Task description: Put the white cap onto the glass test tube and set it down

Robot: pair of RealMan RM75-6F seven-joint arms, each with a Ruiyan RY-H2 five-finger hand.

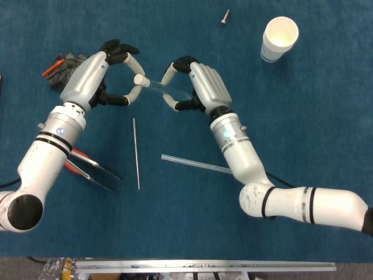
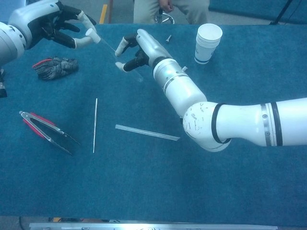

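Observation:
The glass test tube [image 1: 155,87] hangs above the table, slanting up to the left. My right hand [image 1: 201,87] pinches its right part between thumb and fingers, as the chest view also shows of the right hand [image 2: 139,48]. The white cap [image 1: 139,80] sits on the tube's left end. My left hand [image 1: 99,73] curves around that end with its fingers spread. Its thumb tip lies against the cap, as does the tip of an upper finger. In the chest view the cap [image 2: 90,33] shows just beyond the left hand [image 2: 50,24].
On the blue cloth lie a thin metal rod [image 1: 136,153], a clear flat strip [image 1: 195,165], red-handled tongs [image 1: 87,169] and a dark glove [image 1: 61,63]. A stack of paper cups [image 1: 279,37] and a bolt [image 1: 225,17] stand at the far side.

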